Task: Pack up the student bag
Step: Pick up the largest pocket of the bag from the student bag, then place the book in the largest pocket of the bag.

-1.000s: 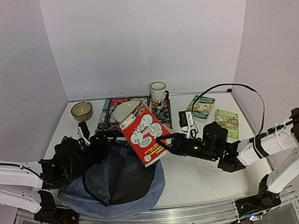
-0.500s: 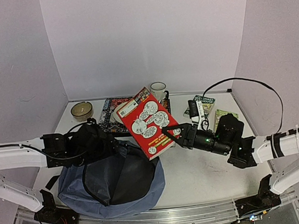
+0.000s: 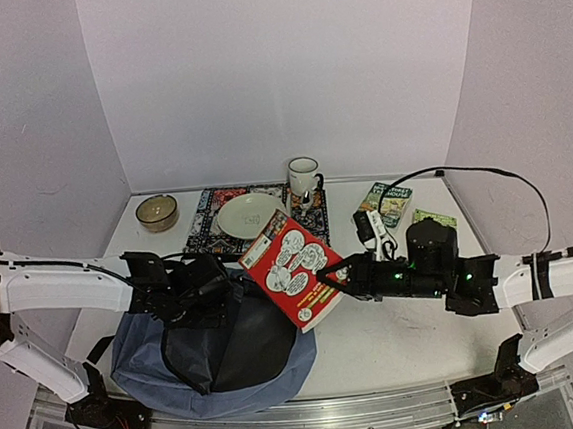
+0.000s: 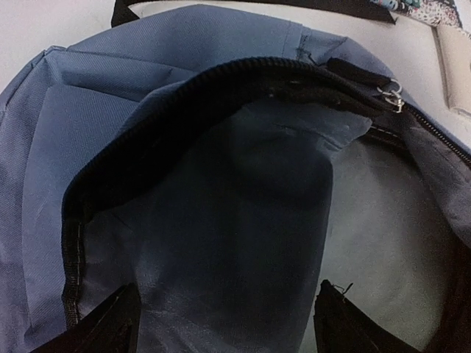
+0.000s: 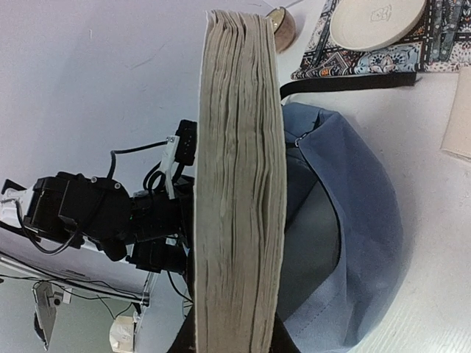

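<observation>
The bag [image 3: 144,362] lies slumped on the near left of the tabletop [image 3: 388,341], its mouth unzipped and gaping upward, with dark lining showing. Being soft, it is my main worry. Nothing is holding that mouth up, so I'd expect the rim to sag or fold shut once something presses on it. The whole bag could also slide toward the near edge if it gets shoved.

The red book [image 3: 293,267] hangs tilted above the right side of the mouth, its lower corner near the rim. It looks broad against the opening, so a corner could snag the zip [image 4: 243,70] or the fabric lip and ride over the top instead of going in.

The left claw [image 3: 213,286] sits over the opening with its fingers spread wide and nothing between them. Its wrist view shows only lining beneath. It isn't propping the rim, and it looks to be in the book's way, so the two could knock together.

The right claw [image 3: 330,276] is pinching the book by one edge. A grip that far off-centre may let the book swivel or slip out if a corner catches.

The plate [image 3: 249,215] sits behind the book, and is likely safe unless the book swings back
</observation>
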Tool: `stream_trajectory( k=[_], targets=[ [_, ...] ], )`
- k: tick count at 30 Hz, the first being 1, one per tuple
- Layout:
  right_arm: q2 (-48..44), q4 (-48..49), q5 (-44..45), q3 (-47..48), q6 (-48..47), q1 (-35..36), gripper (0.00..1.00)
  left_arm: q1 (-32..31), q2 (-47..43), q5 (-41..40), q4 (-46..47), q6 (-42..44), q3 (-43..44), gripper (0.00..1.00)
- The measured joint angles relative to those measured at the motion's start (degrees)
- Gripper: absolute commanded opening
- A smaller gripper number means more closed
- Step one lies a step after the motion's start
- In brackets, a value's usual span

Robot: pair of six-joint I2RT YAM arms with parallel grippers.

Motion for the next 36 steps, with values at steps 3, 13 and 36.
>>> stream_trajectory(
  k=[3,13,36],
  targets=[
    [0.9,-2.1,-1.1,1.6,0.0,0.0,0.00,0.0,2.1,0.1,-0.1,0.6,0.4,0.81],
    [6.9,-5.9,-5.5,4.0,1.4,0.0,0.00,0.0,2.7,0.3,-0.1,1.9,1.7,0.15],
    [15.4,-12.5,-14.6,9.7,2.3,-0.1,0.00,-0.1,-9.4,1.7,-0.7,12.4,10.8,0.00]
  ],
)
